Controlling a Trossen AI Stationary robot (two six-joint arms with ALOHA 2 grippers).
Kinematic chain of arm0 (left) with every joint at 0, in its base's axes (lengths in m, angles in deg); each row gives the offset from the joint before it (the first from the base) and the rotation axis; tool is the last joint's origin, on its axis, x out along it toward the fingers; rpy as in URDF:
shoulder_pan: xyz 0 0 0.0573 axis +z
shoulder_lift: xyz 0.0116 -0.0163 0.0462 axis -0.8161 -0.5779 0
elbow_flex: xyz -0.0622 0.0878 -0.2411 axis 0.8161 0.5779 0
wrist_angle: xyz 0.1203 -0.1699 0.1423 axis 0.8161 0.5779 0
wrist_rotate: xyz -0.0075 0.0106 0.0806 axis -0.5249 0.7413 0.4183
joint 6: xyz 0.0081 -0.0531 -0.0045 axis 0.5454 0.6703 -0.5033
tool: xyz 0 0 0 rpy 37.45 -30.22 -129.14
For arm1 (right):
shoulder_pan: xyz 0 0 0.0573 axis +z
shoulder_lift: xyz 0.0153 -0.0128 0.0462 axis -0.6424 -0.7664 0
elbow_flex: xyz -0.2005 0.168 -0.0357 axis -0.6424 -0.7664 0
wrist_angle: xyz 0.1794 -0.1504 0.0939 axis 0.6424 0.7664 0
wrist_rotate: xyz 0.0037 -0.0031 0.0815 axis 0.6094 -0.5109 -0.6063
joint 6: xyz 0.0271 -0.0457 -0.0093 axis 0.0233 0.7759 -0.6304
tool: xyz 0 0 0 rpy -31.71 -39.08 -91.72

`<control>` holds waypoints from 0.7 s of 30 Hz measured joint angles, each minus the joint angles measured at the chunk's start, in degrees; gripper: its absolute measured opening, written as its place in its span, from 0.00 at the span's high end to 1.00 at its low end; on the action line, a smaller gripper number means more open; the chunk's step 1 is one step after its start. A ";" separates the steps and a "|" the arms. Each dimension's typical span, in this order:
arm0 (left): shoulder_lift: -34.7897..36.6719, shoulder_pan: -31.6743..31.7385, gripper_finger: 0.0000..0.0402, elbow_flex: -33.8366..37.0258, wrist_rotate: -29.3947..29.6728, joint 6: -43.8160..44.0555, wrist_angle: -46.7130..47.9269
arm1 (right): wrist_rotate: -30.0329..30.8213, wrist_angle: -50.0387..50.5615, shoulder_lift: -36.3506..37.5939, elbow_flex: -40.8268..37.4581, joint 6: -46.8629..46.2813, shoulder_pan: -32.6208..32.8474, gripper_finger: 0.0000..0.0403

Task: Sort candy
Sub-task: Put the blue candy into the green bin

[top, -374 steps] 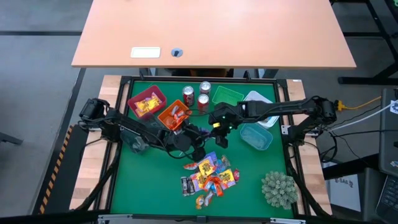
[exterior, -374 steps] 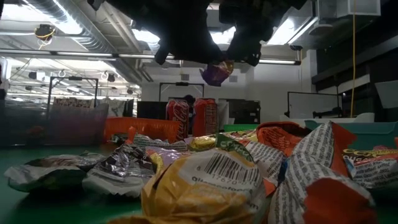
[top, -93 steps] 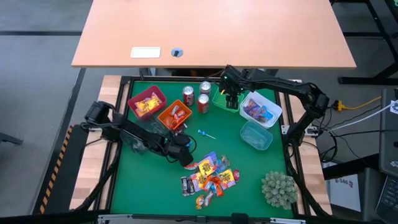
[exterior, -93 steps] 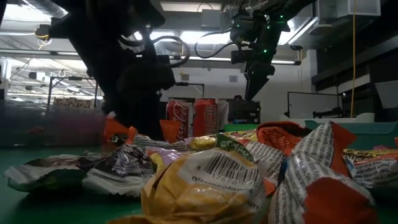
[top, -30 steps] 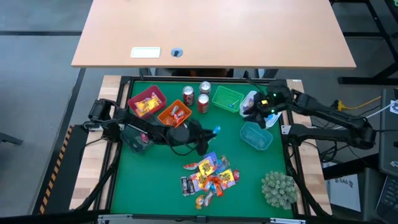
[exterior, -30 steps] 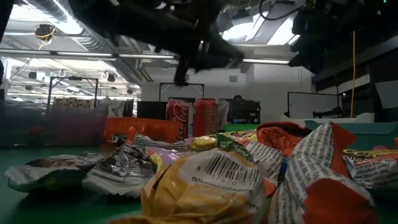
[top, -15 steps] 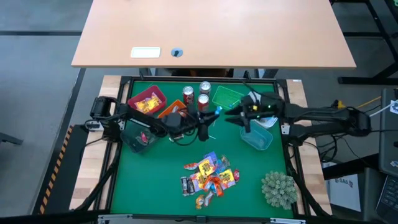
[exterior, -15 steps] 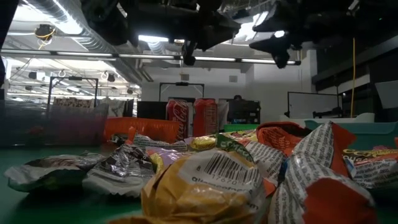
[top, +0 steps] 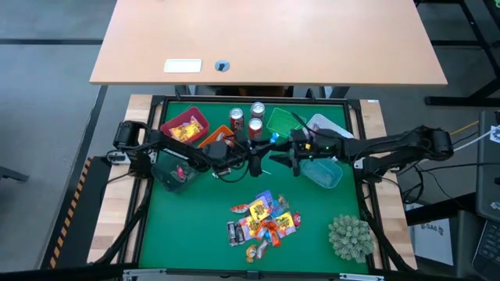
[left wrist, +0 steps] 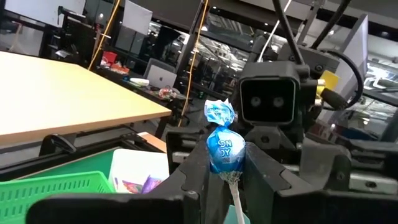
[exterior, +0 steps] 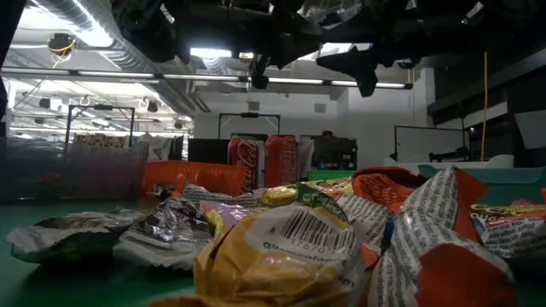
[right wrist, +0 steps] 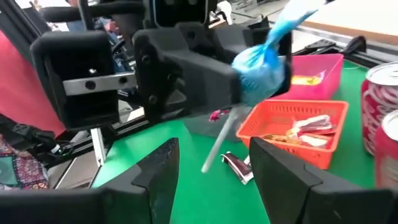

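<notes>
Coca-Cola script on red soda can [exterior: 246, 161]

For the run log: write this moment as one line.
left gripper: holds blue lollipop aloft | right gripper: jaws open, facing it | step: handover mid-table

Blue-wrapped lollipop [left wrist: 225, 148] — red soda cans [top: 246, 121], green mat [top: 187, 226]

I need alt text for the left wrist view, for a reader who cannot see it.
A blue-wrapped lollipop stands upright on its white stick, held by the left gripper. Just behind it the right gripper faces the camera with open fingers on either side of the sweet. A green basket sits lower down.
</notes>
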 joint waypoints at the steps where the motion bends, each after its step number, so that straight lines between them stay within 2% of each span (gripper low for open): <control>1: 0.00 0.00 0.86 0.00 -0.02 0.00 0.00 | 0.05 -0.32 -0.43 0.00 -0.02 0.29 0.52; 4: 0.00 0.00 0.86 0.00 0.00 0.00 0.02 | 0.08 -1.35 -1.24 0.00 -0.10 0.80 0.54; 8: 0.00 0.00 0.86 0.00 0.00 0.00 0.06 | 0.16 -2.44 -1.69 0.02 -0.11 0.73 0.63; 16: 0.00 -0.04 0.86 0.00 -0.12 0.04 0.02 | 1.32 -2.21 -1.69 0.02 0.27 0.58 0.95; 18: 0.01 -0.05 0.86 0.00 -0.06 0.04 0.02 | 1.42 -2.18 -1.72 0.02 0.36 0.58 0.98; 21: 0.02 0.00 0.86 -0.04 -0.04 0.11 0.00 | 1.56 -2.18 -1.72 0.02 0.30 0.58 0.96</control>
